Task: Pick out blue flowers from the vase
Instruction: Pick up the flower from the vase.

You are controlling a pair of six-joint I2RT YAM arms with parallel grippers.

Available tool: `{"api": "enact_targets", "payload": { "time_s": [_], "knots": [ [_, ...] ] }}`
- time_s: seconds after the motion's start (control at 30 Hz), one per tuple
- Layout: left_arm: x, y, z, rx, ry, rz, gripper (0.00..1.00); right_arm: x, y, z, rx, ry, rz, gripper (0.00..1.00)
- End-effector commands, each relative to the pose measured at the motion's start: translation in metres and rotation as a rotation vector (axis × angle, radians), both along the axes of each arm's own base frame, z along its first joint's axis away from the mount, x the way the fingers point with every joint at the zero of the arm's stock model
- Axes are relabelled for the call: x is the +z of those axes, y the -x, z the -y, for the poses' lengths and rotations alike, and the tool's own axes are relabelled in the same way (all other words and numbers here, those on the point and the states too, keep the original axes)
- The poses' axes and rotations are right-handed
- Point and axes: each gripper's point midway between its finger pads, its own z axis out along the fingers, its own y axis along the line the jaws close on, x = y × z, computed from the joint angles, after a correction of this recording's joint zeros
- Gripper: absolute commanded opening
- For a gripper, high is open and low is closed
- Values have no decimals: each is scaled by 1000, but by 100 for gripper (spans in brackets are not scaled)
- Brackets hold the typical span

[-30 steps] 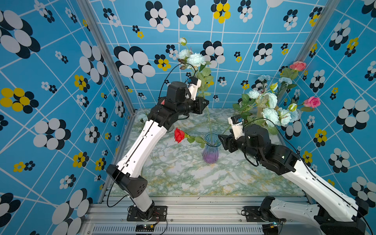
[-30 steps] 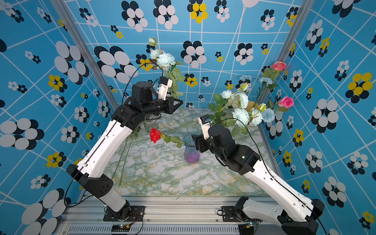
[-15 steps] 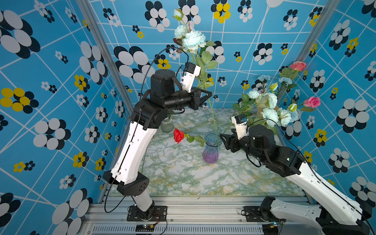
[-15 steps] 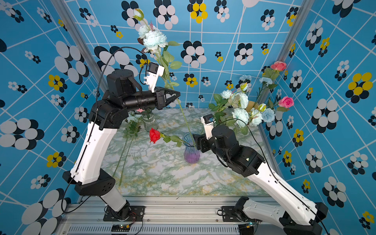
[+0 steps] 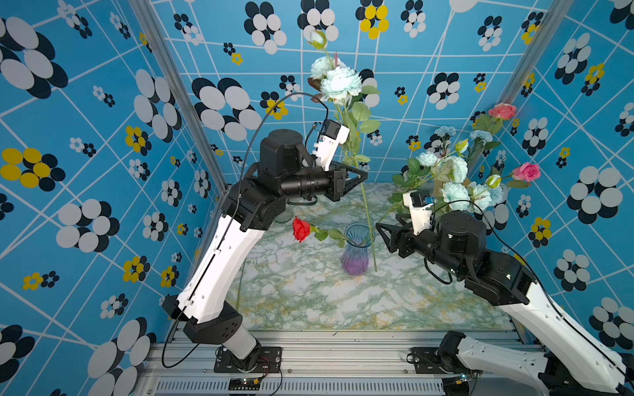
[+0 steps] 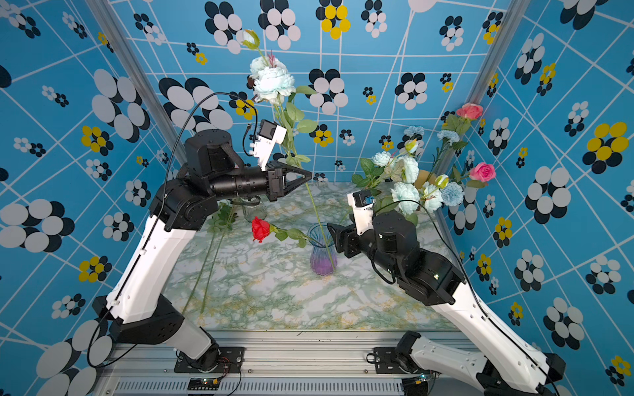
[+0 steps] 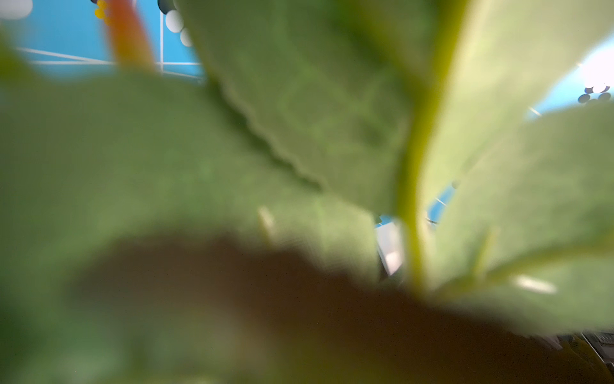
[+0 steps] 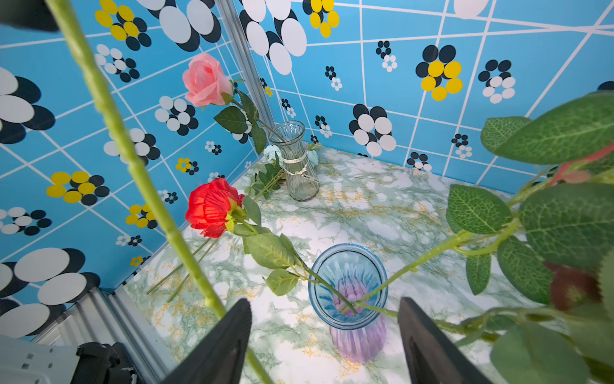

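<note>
Grips one of the blue flowers (image 5: 341,82) by its stem in the left tool (image 5: 363,176), clenched tight, bloom high against the back wall, stem tip hanging just beside the vase (image 5: 355,253). Holds the right tool (image 8: 324,302) spread wide and empty near the vase rim. Shows a green-marbled worktop (image 5: 308,301) boxed by flower-printed blue walls (image 5: 85,137). Finds a red rose (image 5: 301,229) leaning from the vase, more blue blooms (image 5: 453,187) and pink roses (image 5: 526,171) massed in the far right corner. Blocks the left wrist view with blurred leaves (image 7: 299,116).
</note>
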Motion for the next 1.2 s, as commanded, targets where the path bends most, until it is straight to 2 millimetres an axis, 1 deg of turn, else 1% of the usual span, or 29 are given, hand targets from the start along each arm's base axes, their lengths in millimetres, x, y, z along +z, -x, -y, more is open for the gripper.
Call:
{"api": "enact_targets", "payload": {
  "time_s": [0.0, 0.1, 0.2, 0.33, 0.47, 0.57, 0.67, 0.77, 0.9, 1.03, 1.07, 1.13, 1.17],
  "knots": [
    [0, -1, 5, 20, 8, 67, 0, 18, 8, -11, 79, -49, 2, 69],
    [-10, 1, 11, 14, -12, 62, 0, 22, 13, -22, 138, -62, -5, 66],
    [-15, 4, 16, 3, -23, 63, 0, 25, 15, -28, 168, -75, -7, 65],
    [-22, 2, 18, 10, -40, 62, 0, 28, 19, -36, 217, -95, -9, 63],
    [-21, 8, 20, -8, -24, 61, 0, 25, 17, -38, 215, -83, -16, 59],
    [-21, 12, 21, -16, -20, 63, 0, 24, 15, -42, 222, -82, -17, 53],
    [-24, 12, 22, -18, -27, 56, 0, 27, 14, -45, 232, -93, -12, 44],
    [-23, 13, 21, -19, -22, 55, 0, 24, 11, -47, 227, -82, -14, 34],
    [-21, 14, 19, -9, -25, 64, 0, 21, 8, -48, 221, -75, -19, 17],
    [-24, 12, 20, -8, -30, 60, 0, 21, 8, -46, 212, -71, -18, 3],
    [-24, 12, 21, -13, -30, 57, 0, 22, 7, -44, 204, -70, -14, 0],
    [-26, 14, 21, -19, -31, 56, 1, 22, 5, -40, 178, -64, -12, 0],
    [-26, 14, 20, -22, -33, 59, 6, 23, 5, -37, 165, -58, -10, 0]
  ]
}}
